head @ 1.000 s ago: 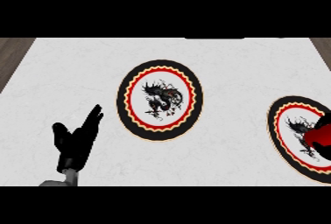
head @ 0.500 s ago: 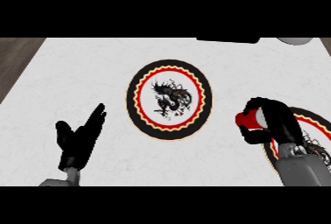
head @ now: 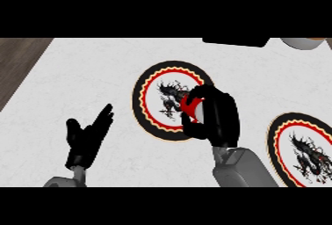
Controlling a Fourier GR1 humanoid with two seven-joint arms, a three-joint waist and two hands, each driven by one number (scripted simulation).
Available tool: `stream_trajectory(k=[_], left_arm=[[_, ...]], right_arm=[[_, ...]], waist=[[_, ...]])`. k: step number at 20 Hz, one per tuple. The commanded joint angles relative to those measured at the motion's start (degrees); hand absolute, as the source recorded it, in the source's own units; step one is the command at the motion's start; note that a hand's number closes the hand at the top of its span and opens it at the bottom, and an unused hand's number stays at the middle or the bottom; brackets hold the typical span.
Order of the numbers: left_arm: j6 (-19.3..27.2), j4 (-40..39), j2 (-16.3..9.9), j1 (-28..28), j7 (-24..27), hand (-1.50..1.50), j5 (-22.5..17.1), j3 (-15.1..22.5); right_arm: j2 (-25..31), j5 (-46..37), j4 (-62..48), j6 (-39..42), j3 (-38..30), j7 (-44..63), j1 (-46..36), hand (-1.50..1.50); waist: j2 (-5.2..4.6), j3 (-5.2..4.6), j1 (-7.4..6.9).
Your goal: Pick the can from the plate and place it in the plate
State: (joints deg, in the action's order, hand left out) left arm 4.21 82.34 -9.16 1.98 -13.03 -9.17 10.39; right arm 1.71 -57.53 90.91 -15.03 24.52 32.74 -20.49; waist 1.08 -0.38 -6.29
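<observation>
Can (head: 190, 107), red, sat in our right hand (head: 213, 117) with the fingers (head: 221, 102) wrapped around it, mostly hiding it, held over the right part of the centre plate (head: 148, 88), which we judged to be the drop target. The other plate (head: 280, 145) at the right edge carried nothing we could see. Our left hand (head: 88, 138) rested over the bench (head: 77, 74) at lower left, fingers relaxed and straight, kept clear of the placing.

The right hand (head: 213, 117) is holding the can (head: 189, 105) over the middle plate (head: 153, 83); another plate (head: 285, 149) is lying at four o'clock, the left hand (head: 88, 138) at eight.
</observation>
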Motion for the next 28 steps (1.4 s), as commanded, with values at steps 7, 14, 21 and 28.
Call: stream_trajectory(k=[7,14,21,28], left_arm=[[0.4,-1.4,1.1,0.3,-0.8,0.0,0.3,0.6],[1.5,-0.8,0.9,0.9,-1.2,0.0,0.3,-0.7],[1.7,-0.8,1.3,-1.3,1.4,0.0,1.1,-0.5],[1.3,0.0,1.4,-2.9,0.9,0.0,0.9,-0.3]], right_arm=[[-1.7,-11.5,-0.6,-21.2,13.4,28.4,-7.0,1.5],[-1.7,-22.2,-8.6,-29.1,16.9,41.8,-11.1,1.5],[-1.7,-29.4,-16.7,-33.5,11.1,45.5,-15.1,1.5],[-1.7,-28.1,-26.7,-40.7,6.8,43.9,-17.0,1.5]], waist=[[-0.63,0.13,1.21],[-1.08,0.25,2.7],[-1.57,0.37,3.15],[-1.71,0.43,3.11]])
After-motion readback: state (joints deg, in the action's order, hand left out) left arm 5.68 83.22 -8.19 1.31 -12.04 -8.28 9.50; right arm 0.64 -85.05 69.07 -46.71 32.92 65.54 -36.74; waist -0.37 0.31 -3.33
